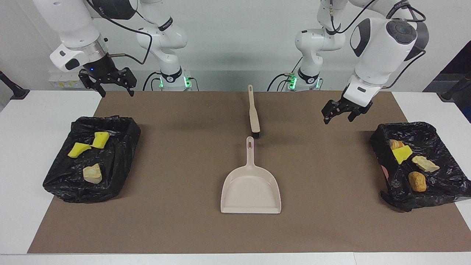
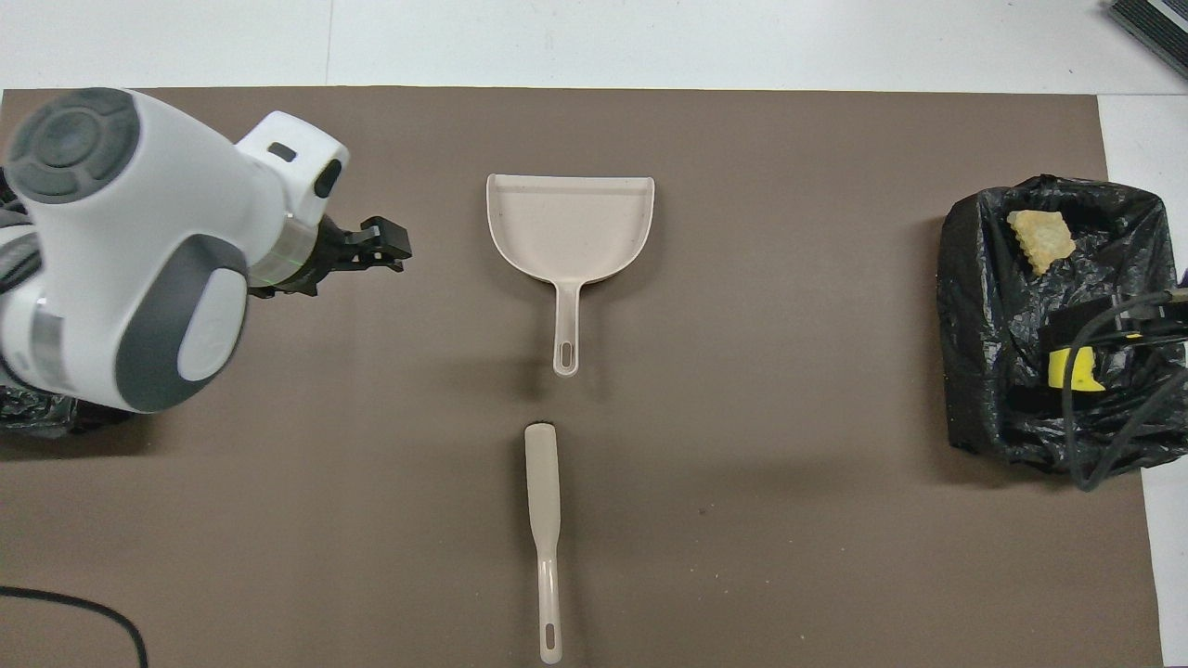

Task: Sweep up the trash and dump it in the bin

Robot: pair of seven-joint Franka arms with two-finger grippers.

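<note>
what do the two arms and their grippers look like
Both are glossy white jointed arms with dark grey round joint caps and loose black cables. The left gripper and right gripper are black with two fingers; green lights glow at both bases.

White table (image 1: 22, 154): brown mat (image 1: 184, 176); on mat: dustpan (image 1: 251, 191), brush (image 1: 253, 114), two bins (image 1: 92, 158).

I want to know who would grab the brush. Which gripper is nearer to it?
Left. The left gripper hangs over the mat between the brush and a bin; the right gripper waits above the other bin.
</note>
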